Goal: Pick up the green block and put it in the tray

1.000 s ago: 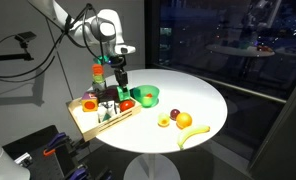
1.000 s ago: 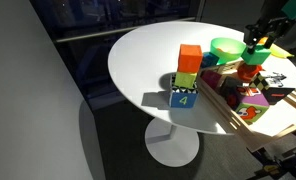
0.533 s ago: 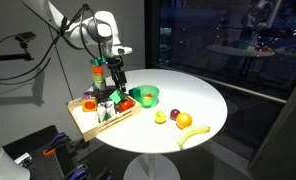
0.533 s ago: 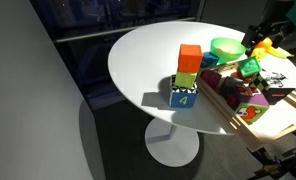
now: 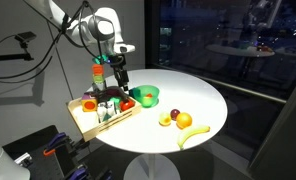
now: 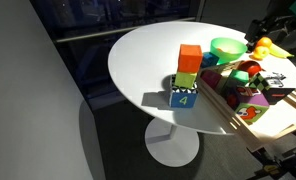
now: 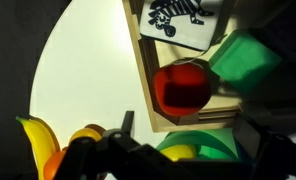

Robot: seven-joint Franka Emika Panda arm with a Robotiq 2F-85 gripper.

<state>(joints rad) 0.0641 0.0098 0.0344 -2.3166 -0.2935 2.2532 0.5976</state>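
Block (image 7: 243, 60) lies in tray (image 7: 143, 85), just beside a red piece (image 7: 183, 88), clear of my gripper (image 7: 178, 152). Jaws spread wide, pinching nothing.

Risks, imo: if I swing off w/o rising 1st, a finger could clip the tray wall or the bowl (image 7: 198, 150) right under me & jolt the lot. Block looks wedged among other pieces, maybe not flat, so 1 knock could shift it.

Pose: arm bends over the table in an exterior view, wrist pointing down, gripper (image 5: 118, 82) above tray's bowl-side edge.
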